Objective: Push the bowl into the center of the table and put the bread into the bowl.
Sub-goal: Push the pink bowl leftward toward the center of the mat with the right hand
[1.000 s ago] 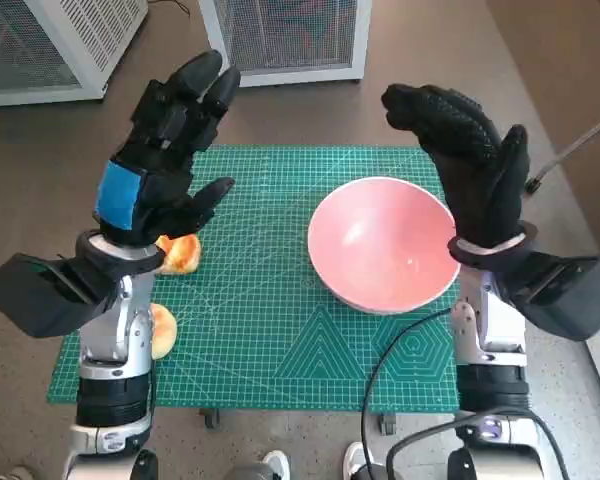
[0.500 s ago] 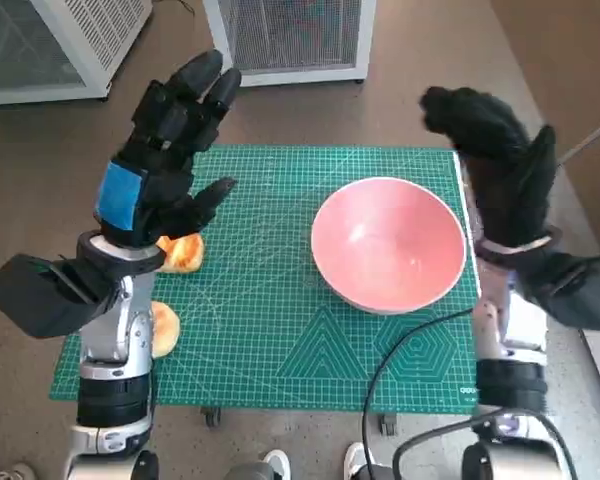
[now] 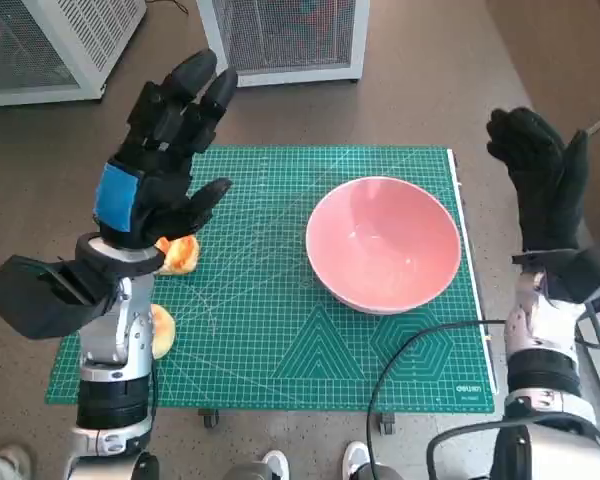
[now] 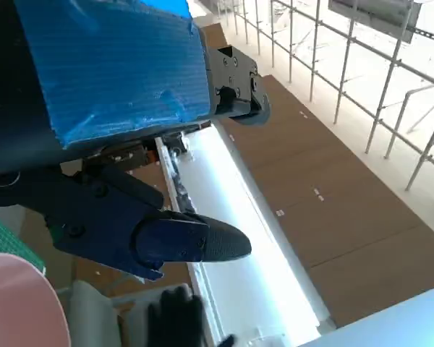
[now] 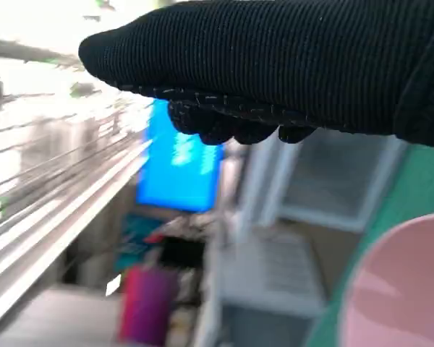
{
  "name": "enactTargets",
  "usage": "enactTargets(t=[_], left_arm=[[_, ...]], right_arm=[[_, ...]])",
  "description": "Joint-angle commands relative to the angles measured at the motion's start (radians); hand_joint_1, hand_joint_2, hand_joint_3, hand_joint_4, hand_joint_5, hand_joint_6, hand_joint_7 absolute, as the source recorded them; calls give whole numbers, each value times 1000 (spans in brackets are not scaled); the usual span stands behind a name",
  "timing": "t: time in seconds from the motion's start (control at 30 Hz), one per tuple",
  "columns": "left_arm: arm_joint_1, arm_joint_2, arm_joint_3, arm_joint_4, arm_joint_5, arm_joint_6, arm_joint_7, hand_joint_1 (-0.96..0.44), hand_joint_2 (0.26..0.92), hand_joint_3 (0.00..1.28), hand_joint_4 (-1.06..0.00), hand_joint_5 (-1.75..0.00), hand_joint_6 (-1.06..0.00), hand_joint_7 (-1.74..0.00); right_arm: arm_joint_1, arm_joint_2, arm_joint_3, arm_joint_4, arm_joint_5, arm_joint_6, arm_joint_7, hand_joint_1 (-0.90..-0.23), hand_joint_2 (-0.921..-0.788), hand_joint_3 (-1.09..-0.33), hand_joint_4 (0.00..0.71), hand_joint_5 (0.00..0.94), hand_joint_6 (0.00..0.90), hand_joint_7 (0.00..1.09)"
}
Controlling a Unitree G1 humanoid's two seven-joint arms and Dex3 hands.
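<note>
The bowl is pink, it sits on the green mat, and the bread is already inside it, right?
Not quite. The pink bowl does sit on the green mat, but it holds nothing. The head view shows the bread on the mat by the left hand.

pink bowl (image 3: pixel 383 243) on green mat (image 3: pixel 270 330), bread (image 3: pixel 181 253) — left

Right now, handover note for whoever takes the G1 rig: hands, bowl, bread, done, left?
Left hand: raised over the mat's left side, fingers spread, holds nothing.
Right hand: raised beyond the mat's right edge, open, touching nothing.
Pink bowl: upright and empty on the green mat, right of the middle.
Bread: one piece partly under the left hand, another beside the left forearm.
Done: no bread in bowl.
Left: centre the bowl, load the bread.
</note>
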Motion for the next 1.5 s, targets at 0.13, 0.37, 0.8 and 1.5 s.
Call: enactTargets(t=[0.13, 0.37, 0.8, 1.5], left_arm=[[14, -11, 3, -11, -16, -1, 2, -598, 921, 245, -232, 0, -136, -387], [15, -13, 2, -9, -16, -6, 2, -597, 921, 242, -231, 0, -142, -383], [32, -10, 7, -24, -26, -5, -1, -596, 921, 241, -233, -1, -147, -376], [63, 21, 13, -73, 3, 17, 25, -606, 921, 249, -241, -3, -157, -360]], right_arm=[[4, 3, 1, 113, -51, 43, -101, -601, -921, -753, 181, 1, 161, 242], [10, 24, -17, 154, -46, 101, -120, -597, -921, -775, 166, 1, 184, 205], [13, 102, -49, 175, -24, 215, -101, -595, -921, -804, 166, 1, 203, 183], [-37, 233, -116, 171, 37, 286, -30, -561, -921, -825, 154, 9, 192, 145]])
